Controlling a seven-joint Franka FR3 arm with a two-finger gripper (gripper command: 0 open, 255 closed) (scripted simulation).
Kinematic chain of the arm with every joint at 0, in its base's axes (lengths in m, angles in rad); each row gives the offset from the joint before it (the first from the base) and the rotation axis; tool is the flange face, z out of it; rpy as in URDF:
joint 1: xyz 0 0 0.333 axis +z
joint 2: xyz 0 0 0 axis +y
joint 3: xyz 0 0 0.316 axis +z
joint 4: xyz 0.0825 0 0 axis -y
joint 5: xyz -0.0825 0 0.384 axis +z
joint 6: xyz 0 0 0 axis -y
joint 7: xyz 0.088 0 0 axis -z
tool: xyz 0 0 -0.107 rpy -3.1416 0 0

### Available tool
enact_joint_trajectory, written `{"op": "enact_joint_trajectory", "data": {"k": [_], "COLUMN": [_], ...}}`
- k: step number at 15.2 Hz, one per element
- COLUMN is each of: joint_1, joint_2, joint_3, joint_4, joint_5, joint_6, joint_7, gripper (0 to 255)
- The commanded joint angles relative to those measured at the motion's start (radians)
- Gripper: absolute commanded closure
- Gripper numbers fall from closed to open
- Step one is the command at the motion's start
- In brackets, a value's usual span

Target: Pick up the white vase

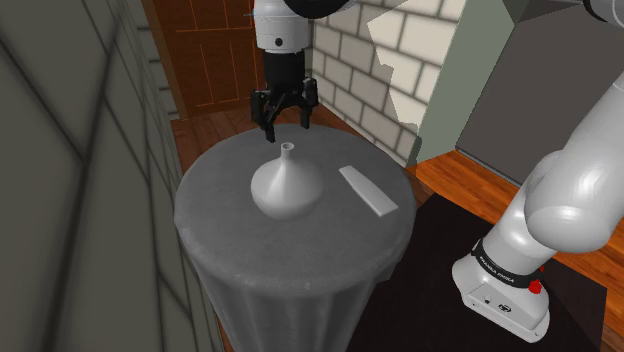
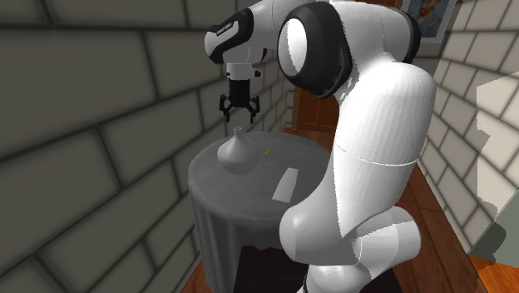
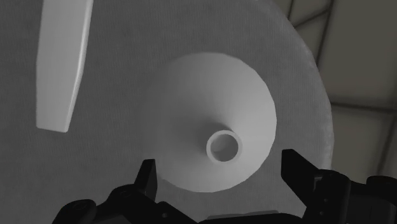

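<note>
Pincer (image 1: 285,130) open above white vase (image 1: 286,185), gripping nothing.
Vase upright on round surface (image 1: 220,215), neck below the pincer; flat white slab (image 1: 368,190) lies apart beside it, one end cut off in wrist view.

Round grey table w/ a grey cloth draped down its sides (image 1: 230,215) (image 2: 212,171) (image 3: 140,38) sits tight against a big grey block wall w/ dark joints (image 1: 80,180) (image 2: 100,125). On top there's a flat white oblong slab (image 1: 367,190) (image 2: 287,185) (image 3: 63,63), lying flat twd the shoulder view's right side of the tabletop. Tiny yellowish speck (image 2: 267,151) on the cloth too, can't tell what it is tbh.

Behind the table: brown panelled wooden door (image 1: 215,50), reddish wood plank floor (image 1: 215,125) (image 2: 432,200), and a pale brick wall (image 1: 350,60) w/ a ragged edge next to a plain grey-green wall (image 1: 470,90). Nearly black floor patch (image 1: 420,290) at the shoulder view's lower right. Corner of a framed pic (image 2: 432,21) up high in the 2nd ext view.
</note>
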Motion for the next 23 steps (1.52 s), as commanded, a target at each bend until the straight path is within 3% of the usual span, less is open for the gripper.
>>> {"op": "enact_joint_trajectory", "data": {"k": [1,9,10,19,23], "joint_1": [0.007,0.009,0.009,0.009,0.008], "joint_2": [0.031,0.042,0.042,0.042,0.034], "joint_3": [0.007,0.008,0.008,0.008,0.007], "joint_4": [0.014,-0.062,-0.061,-0.062,-0.017], "joint_5": [-0.011,-0.015,-0.015,-0.015,-0.012], "joint_6": [0.011,0.098,0.097,0.098,0.045], "joint_7": [0.019,0.018,0.018,0.018,0.018], "gripper": [0,0,255,255,255]}}
